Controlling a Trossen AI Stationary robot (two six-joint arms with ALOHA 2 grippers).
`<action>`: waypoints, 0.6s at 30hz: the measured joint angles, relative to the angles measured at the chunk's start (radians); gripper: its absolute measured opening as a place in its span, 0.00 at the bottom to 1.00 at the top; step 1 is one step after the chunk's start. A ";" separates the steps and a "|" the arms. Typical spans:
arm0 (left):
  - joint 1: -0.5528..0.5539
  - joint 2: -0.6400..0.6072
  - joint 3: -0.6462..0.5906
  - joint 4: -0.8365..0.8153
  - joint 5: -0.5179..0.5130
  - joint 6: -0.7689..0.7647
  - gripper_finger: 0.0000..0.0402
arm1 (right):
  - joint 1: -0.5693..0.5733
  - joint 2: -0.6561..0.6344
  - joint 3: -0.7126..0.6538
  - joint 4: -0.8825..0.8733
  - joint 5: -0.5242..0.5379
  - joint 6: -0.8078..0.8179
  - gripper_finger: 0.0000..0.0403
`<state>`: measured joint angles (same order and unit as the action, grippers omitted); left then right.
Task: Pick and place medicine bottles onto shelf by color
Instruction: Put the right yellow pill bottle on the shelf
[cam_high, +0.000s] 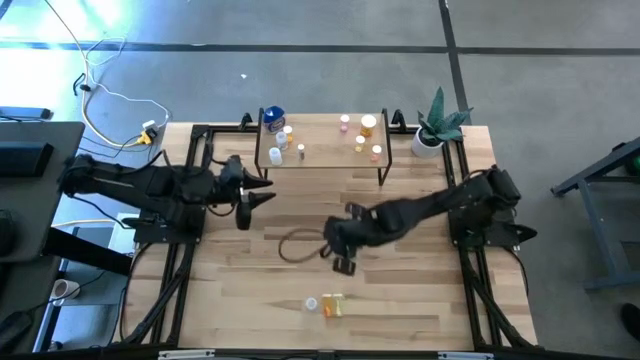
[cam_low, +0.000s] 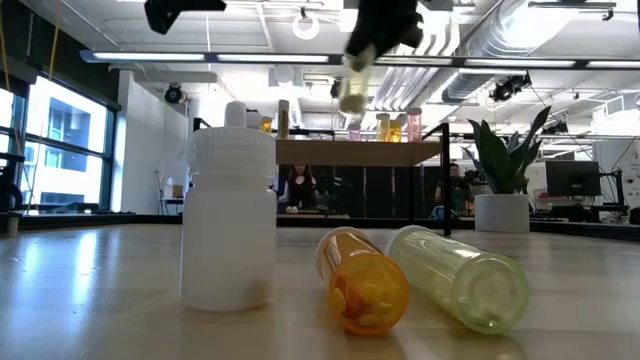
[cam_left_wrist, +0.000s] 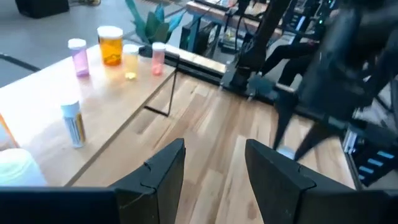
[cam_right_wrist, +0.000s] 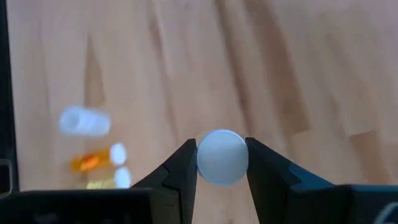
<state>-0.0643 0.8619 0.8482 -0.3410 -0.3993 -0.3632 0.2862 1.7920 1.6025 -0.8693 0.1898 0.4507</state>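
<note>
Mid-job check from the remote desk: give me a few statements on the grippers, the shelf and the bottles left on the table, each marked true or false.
1. The right gripper is shut on a white-capped bottle. True.
2. The left gripper holds a bottle. False: its fingers are apart with nothing between them.
3. The shelf is bare. False: several bottles already stand on it.
4. An orange bottle lies on its side on the table. True.
5. The white bottle near the table's front edge is tipped over. False: it stands upright.
</note>
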 joint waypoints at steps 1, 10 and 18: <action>0.014 0.000 0.000 -0.013 0.020 0.000 0.39 | -0.020 0.000 0.020 -0.013 0.000 -0.014 0.26; 0.092 0.002 0.000 -0.045 0.128 0.045 0.39 | -0.195 0.000 0.194 -0.123 0.000 -0.139 0.26; 0.142 0.002 0.000 -0.045 0.127 0.055 0.39 | -0.353 0.000 0.303 -0.171 0.000 -0.303 0.26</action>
<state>0.0774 0.8635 0.8482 -0.3859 -0.2722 -0.3082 -0.0665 1.7916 1.9060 -1.0407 0.1902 0.1480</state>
